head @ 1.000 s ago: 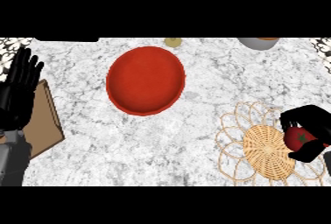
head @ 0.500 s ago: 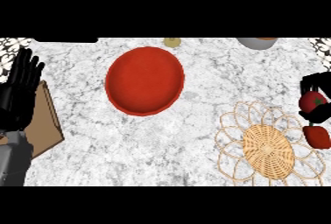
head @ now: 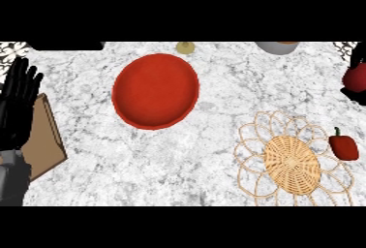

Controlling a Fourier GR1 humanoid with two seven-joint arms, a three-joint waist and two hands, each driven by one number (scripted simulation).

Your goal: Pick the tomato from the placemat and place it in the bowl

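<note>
While the round red tomato point(head: 355, 77) is carried at the right edge of the head view, well above the woven wicker placemat point(head: 292, 162), the transport step is judged to be in hand. The right hand point(head: 357, 56) is seen only partly at the frame edge, its black fingers curled round the tomato. The left hand point(head: 17, 106) is held open and upright at the left edge, resting. A wide leftward travel across the marble counter point(head: 214, 184) is called for next, ending over the shallow red bowl point(head: 156, 90), with release only once above its hollow. A small red pepper point(head: 343, 146) is left lying on the placemat's right rim. No brands, labels or legible writing are noted.
</note>
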